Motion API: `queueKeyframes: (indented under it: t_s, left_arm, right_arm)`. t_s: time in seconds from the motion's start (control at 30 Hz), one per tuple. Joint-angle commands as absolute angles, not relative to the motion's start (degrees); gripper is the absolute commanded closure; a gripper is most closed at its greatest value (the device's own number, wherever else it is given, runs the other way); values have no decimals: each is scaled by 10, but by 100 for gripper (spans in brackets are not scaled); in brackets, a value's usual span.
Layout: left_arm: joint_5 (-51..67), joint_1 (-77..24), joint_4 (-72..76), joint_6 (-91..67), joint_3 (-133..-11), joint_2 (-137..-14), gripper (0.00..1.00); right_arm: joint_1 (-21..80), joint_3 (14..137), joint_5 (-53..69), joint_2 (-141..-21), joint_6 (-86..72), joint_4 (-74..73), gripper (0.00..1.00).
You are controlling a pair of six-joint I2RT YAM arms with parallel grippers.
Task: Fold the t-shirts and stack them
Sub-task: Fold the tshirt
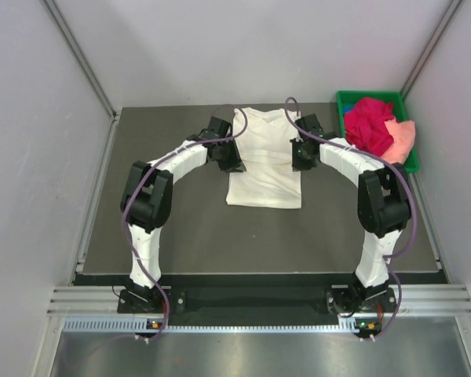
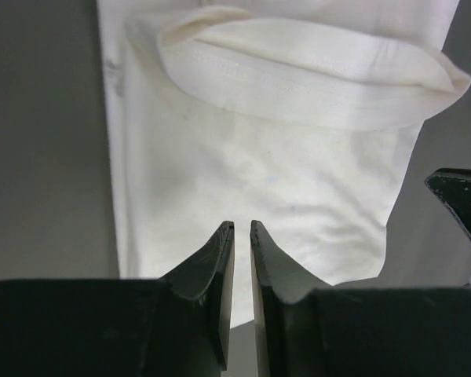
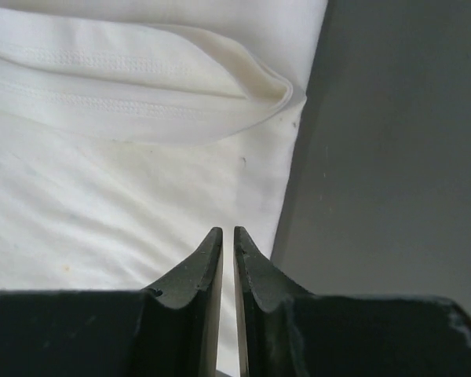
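Note:
The cream-white t-shirt (image 1: pixel 264 161) lies flat in the middle of the table, its sides folded in to a narrow rectangle. My left gripper (image 1: pixel 234 163) is over its left edge and my right gripper (image 1: pixel 298 161) is over its right edge. In the left wrist view the jaws (image 2: pixel 242 228) are shut with only a slit, empty, above the cloth (image 2: pixel 259 157) with the folded-up hem (image 2: pixel 314 78) beyond. In the right wrist view the jaws (image 3: pixel 228 233) are likewise shut and empty over the shirt (image 3: pixel 125 181) near its right edge. The magenta-red shirt (image 1: pixel 369 122) and peach-pink shirt (image 1: pixel 404 140) lie crumpled in the tray.
The green plastic tray (image 1: pixel 341 98) stands at the back right corner. The dark table mat (image 1: pixel 165 228) is bordered by grey walls on the left, back and right. A black part (image 2: pixel 463 200) shows at the right of the left wrist view.

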State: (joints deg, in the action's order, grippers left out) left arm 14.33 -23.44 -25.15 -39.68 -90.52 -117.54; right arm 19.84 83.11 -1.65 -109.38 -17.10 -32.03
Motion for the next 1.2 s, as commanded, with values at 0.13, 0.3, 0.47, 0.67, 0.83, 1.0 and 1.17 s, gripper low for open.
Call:
queueKeyframes:
  t_s: [0.13,0.3,0.47,0.67,0.83,1.0,1.17]
  left_arm:
    - [136,-232,-223,-389,-979,-1244,81]
    - [113,-229,-254,-381,-1061,-1304,81]
    - [94,-216,-263,-384,-1135,-1344,81]
    - [87,-197,-253,-395,-1167,-1375,81]
    - [102,-177,-292,-390,-1172,-1342,80]
    - [125,-178,-291,-353,-1012,-1214,71]
    - [227,-183,-220,-336,-798,-1066,66]
  right_arm:
    - [192,877,-6,-1142,-156,-274,89]
    - [182,923,-15,-1186,-148,-285,88]
    - [165,990,-25,-1221,-139,-291,89]
    - [152,1030,-21,-1242,-137,-285,86]
    - [152,1028,-28,-1217,-139,-318,82]
    - [152,956,11,-1101,-170,-353,70]
    - [153,757,120,-959,-167,-323,63]
